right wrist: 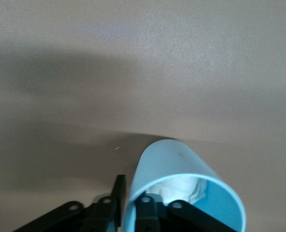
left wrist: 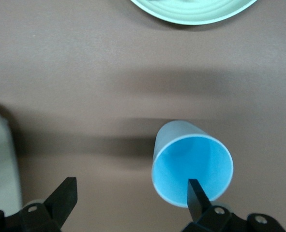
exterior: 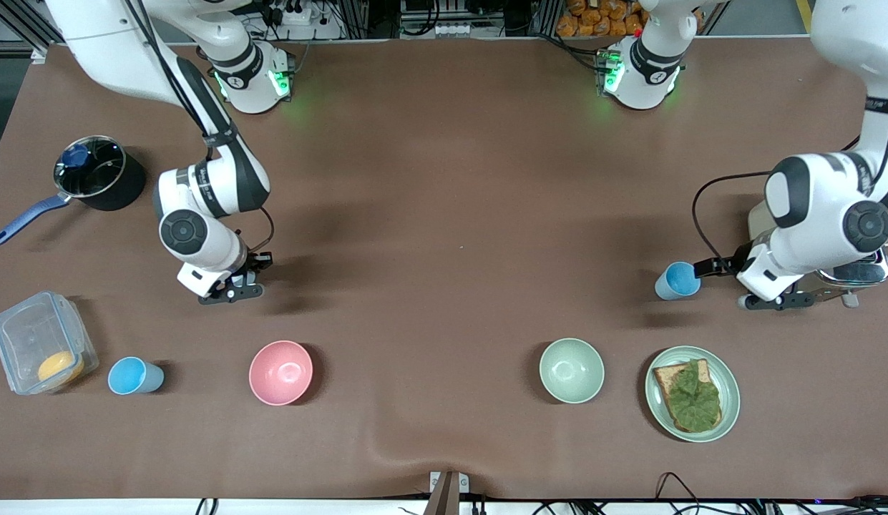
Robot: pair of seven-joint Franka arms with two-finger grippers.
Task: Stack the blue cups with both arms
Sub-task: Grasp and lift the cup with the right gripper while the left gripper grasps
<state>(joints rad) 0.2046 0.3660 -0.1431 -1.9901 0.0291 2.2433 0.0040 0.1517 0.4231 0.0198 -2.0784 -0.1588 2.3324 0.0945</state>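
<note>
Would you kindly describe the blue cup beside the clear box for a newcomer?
At the right arm's end of the table sits a clear box holding something orange. The blue cup stands between it and the pink bowl, a little smaller than the bowl.

A pink bowl (exterior: 280, 372) and a pale green bowl (exterior: 571, 370) sit nearest the front camera — beside a plate (exterior: 727, 415) of leaf-topped toast (exterior: 690, 395), a lidded saucepan (exterior: 99, 174) and a clear container (exterior: 41, 350).

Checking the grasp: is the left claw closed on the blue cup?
No: the left claw is wide open, and the blue cup is not clamped between its fingers.
</note>
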